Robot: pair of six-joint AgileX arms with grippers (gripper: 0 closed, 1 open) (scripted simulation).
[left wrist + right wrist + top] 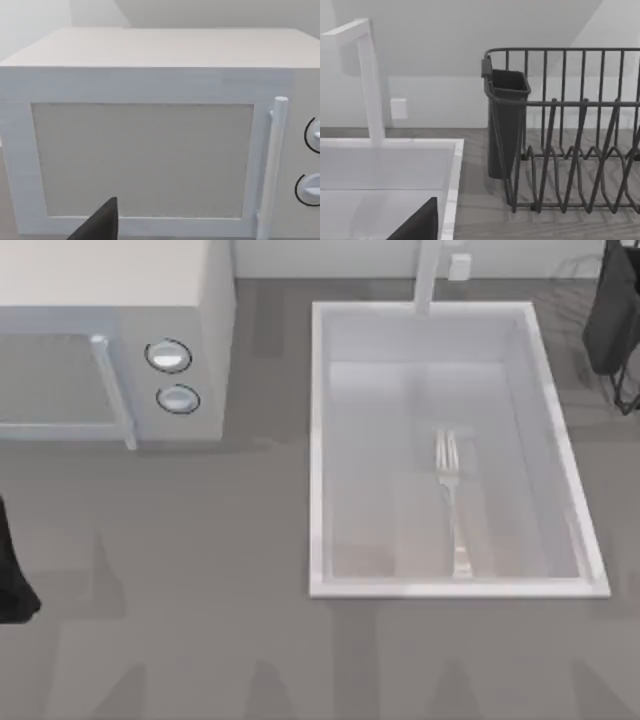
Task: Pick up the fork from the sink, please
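Silver fork point(452, 502) flat in sink point(318, 450)

A rendered kitchen counter, seen from above and from the two wrist cameras.

The grey, wood-grained worktop point(220, 570) carries the fittings of a home kitchen: a white microwave point(110, 330) with two round knobs and a bar handle stands at the top view's left, and a large white rectangular sink point(318, 490) is set into the surface at the right, with a white faucet post point(428, 275) rising at its far rim. A silver fork point(450, 495) lies on the basin floor. Beyond the sink's right side stands a dark wire dish rack point(570, 140) with a dark cutlery cup point(506, 120) hung on its end, against a plain pale wall point(470, 30).
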